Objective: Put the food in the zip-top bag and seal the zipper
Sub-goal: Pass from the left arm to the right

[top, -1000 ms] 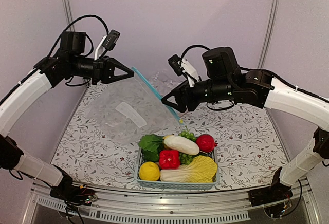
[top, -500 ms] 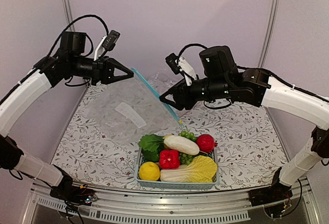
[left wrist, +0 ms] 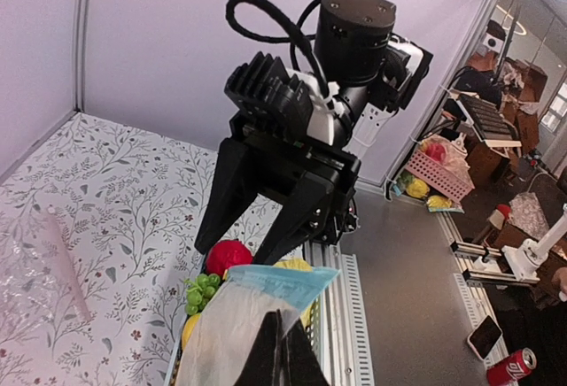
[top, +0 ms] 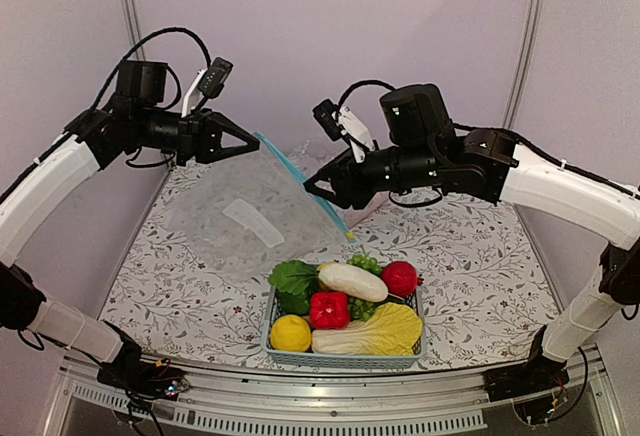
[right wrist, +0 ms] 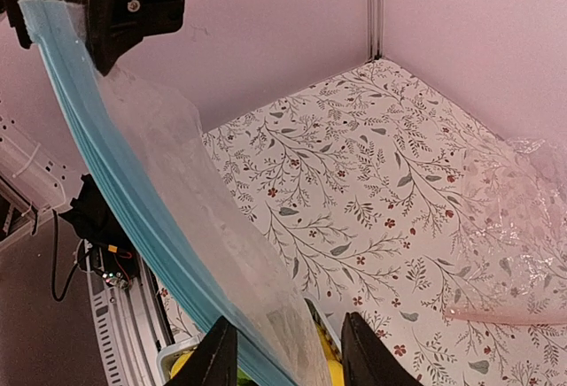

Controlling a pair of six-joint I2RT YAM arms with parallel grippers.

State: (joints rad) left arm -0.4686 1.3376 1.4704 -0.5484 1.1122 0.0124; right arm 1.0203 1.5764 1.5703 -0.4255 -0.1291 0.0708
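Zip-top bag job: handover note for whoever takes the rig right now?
Left claw: shut on the zip-top bag, holding its upper corner in the air.
Right claw: part open, its tips either side of the zipper; no grip yet.
Food: all in the basket at the near edge.
Done: bag lifted.
Left: open the mouth, load the food, seal.

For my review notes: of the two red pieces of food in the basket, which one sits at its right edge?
The round red fruit, at the right edge of the basket, beside the green grapes. The red pepper sits mid-basket, between the lemon and the cabbage.
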